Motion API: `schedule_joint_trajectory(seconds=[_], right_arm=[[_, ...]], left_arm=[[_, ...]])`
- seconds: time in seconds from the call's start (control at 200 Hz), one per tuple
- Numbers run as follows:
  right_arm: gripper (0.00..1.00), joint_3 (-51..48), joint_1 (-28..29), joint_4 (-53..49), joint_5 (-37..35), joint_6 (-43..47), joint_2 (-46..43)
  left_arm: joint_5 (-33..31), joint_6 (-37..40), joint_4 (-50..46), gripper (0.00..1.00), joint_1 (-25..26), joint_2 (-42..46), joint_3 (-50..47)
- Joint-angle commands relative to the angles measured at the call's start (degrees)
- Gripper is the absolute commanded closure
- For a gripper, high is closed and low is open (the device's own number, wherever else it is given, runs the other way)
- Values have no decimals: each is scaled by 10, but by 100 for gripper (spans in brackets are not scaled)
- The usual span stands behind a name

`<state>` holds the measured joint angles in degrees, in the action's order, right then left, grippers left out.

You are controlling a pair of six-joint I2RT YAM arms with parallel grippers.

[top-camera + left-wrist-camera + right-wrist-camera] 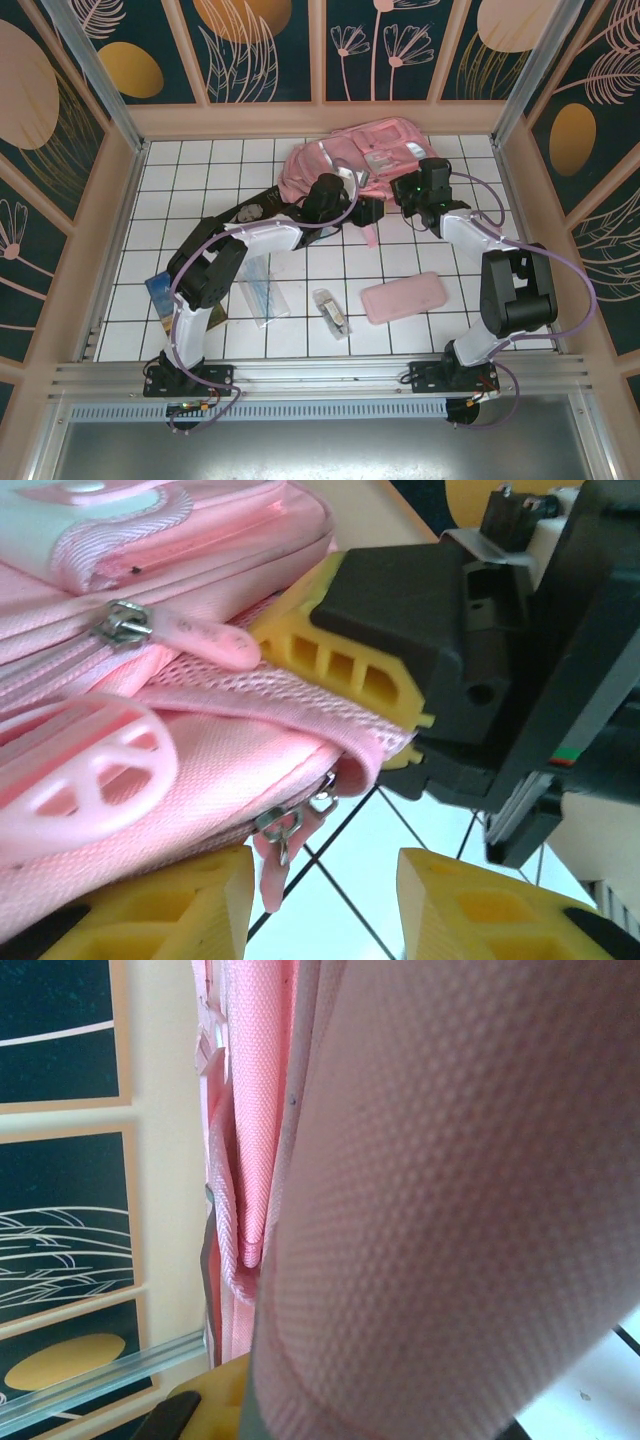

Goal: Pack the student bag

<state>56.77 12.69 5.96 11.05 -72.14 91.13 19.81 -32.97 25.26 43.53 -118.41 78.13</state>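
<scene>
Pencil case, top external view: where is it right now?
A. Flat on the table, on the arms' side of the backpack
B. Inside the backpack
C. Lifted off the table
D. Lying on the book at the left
A: the pencil case lies flat on the white tiled table, apart from the student bag and closer to the arm bases.

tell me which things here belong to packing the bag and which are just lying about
In the job now: student bag, right gripper shut on its fabric, left gripper open at a zipper pull.
Lying on the table, untouched: pink pencil case, blue booklet, clear sleeve, small packet.
</scene>
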Motion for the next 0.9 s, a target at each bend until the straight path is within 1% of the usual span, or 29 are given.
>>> schedule_joint_trajectory(seconds=[0.0, 0.2, 0.26, 0.345, 0.455, 0.505, 0.705, 0.825, 0.85, 0.895], right_arm=[[100, 35, 4, 39, 60, 8, -33], [100, 31, 8, 49, 70, 1, -30], [100, 30, 9, 51, 68, -1, -33], [100, 26, 12, 57, 69, -6, -35], [100, 24, 15, 63, 71, -11, -34], [100, 22, 17, 69, 74, -14, -34], [100, 19, 17, 82, 92, -27, -32], [100, 21, 15, 77, 102, -28, -36], [100, 21, 15, 75, 104, -28, -38], [100, 18, 11, 74, 108, -30, -40]], left_arm=[[-45, 18, -36, 59, -5, 9, -26], [-97, 22, -34, 63, -5, -3, -22], [-113, 23, -31, 63, -5, -11, -14], [-121, 25, -34, 58, -5, -27, 9], [-100, 20, -29, 52, -5, -47, 39], [-95, 19, -28, 51, -5, -56, 48], [-110, 30, -30, 55, -5, -82, 67], [-146, 42, -35, 61, -5, -90, 72], [-153, 45, -33, 64, -6, -90, 72], [-164, 53, -31, 66, -6, -91, 70]])
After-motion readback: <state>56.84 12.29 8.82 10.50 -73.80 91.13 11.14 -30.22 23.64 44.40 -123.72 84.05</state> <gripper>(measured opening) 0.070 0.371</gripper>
